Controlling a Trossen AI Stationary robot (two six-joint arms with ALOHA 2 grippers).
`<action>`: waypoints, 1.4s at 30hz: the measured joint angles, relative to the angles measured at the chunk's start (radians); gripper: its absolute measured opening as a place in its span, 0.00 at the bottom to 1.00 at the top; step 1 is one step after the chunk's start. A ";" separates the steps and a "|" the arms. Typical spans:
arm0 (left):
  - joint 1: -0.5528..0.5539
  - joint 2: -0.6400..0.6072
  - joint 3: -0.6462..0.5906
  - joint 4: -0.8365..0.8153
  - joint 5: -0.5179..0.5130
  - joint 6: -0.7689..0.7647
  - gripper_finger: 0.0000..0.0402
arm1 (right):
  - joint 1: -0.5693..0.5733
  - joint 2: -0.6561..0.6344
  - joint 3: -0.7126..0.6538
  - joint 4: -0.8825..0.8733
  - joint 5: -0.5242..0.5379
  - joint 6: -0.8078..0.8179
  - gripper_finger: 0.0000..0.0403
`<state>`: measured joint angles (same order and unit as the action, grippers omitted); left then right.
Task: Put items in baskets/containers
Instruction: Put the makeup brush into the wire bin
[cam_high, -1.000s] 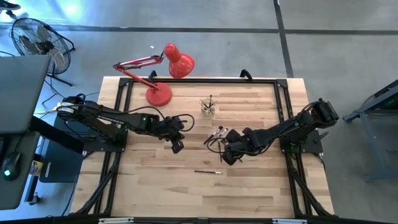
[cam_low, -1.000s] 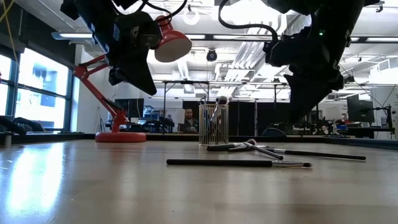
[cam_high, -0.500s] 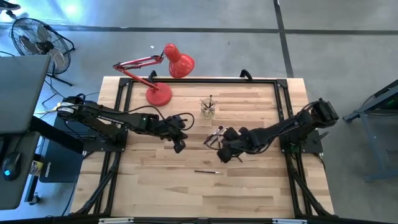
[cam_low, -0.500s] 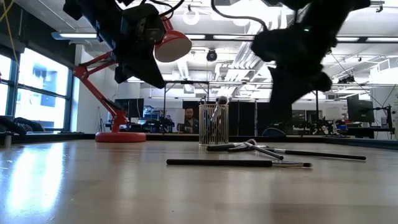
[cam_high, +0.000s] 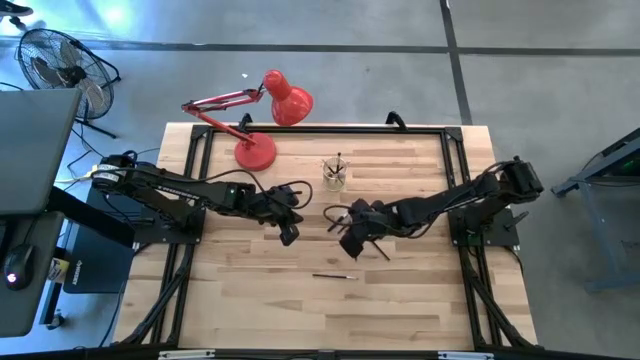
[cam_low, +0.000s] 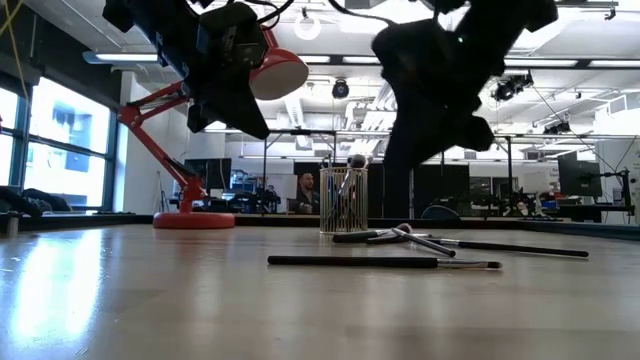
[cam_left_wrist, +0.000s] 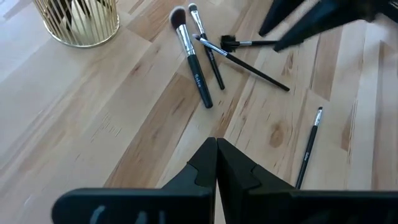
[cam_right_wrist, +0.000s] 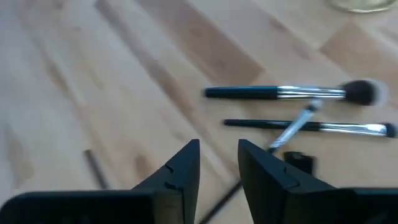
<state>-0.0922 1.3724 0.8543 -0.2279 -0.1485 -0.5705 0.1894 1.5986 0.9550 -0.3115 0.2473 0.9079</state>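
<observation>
Right under the right gripper is where this turns. Its two fingers stand parted with a plain gap between them and nothing clamped in it (a thin dark handle does pass below the gap in the right wrist view, but I cannot tell that either finger touches it). The gripper hangs low over the middle of the table.

Just ahead of its fingertips lies the loose cluster of brushes. The thick dark-handled brush with the fluffy head and a thin silver-ferruled brush lie nearly parallel, and a third slim one slants across them. Their long axes run roughly along the line on which the fingers close, not across it. So I judge the wrist would need a turn before the jaws could straddle a handle. The cluster lies forward of the tool, toward the lamp side of the table, near but not yet between the fingers.

Farther on in that same direction stands the gold wire cup, upright with several brushes already in it, well clear of the cluster.

One lone brush lies apart on the opposite side, toward the table's front edge.

The right arm is plainly the nearer one. The left gripper hovers off to the cluster's left with its fingers pressed together, holding nothing.
</observation>
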 joint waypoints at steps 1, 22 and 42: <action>0.000 0.000 0.000 0.000 0.000 0.000 0.00 | 0.000 0.005 0.010 0.005 -0.014 -0.008 0.25; 0.000 0.000 0.000 -0.003 -0.010 -0.002 0.00 | -0.107 0.143 0.178 -0.291 -0.150 -0.031 0.39; 0.000 0.000 0.000 -0.007 -0.023 -0.002 0.00 | -0.170 0.242 0.178 -0.289 -0.140 -0.026 0.38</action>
<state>-0.0921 1.3724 0.8543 -0.2352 -0.1711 -0.5728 0.0192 1.8405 1.1332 -0.6006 0.1077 0.8822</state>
